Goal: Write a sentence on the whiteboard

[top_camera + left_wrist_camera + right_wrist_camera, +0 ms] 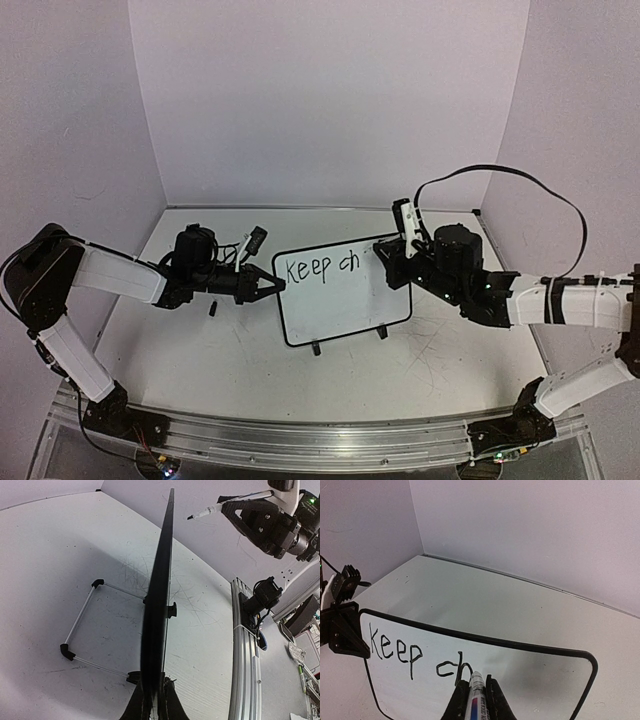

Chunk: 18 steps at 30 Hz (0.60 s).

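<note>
The whiteboard point(345, 305) stands upright on its two feet mid-table, with "keep ch" point(320, 268) in black marker on its top line. My left gripper point(272, 286) is shut on the board's left edge. The left wrist view sees the board edge-on point(159, 595) between the fingers point(175, 705). My right gripper point(388, 262) is shut on a white marker point(404, 218). The right wrist view shows the marker point(478, 687) between the gripper's fingers point(476, 696), its tip just right of the "ch" point(454, 667). In the left wrist view the tip point(191, 517) stands slightly off the board.
A small black object point(212, 309) lies on the table under my left arm. The board's wire stand point(80, 625) reaches out behind it. White walls close in the back and sides, and a metal rail point(300, 440) runs along the near edge.
</note>
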### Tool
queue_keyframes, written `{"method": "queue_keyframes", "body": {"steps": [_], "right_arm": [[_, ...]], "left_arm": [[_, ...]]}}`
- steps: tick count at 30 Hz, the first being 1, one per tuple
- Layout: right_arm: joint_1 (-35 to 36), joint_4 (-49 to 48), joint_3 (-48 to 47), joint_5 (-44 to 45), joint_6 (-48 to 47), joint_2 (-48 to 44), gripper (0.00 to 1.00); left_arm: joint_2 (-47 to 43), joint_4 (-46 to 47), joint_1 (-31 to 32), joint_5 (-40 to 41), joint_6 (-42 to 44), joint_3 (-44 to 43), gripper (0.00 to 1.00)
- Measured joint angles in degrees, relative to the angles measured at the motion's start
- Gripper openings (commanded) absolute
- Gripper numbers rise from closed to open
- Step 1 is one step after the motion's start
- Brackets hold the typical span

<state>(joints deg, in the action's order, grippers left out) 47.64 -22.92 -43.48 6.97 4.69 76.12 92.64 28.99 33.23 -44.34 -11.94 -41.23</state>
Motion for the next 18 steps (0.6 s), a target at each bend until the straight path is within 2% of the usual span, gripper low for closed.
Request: {"method": "queue_keyframes", "body": {"steps": [18], "right_arm": [[0.0, 0.1, 0.0, -2.1, -0.4, 1.0, 0.00]], "left_arm": [[0.0, 0.0, 0.1, 0.4, 0.0, 0.0, 0.00]]}}
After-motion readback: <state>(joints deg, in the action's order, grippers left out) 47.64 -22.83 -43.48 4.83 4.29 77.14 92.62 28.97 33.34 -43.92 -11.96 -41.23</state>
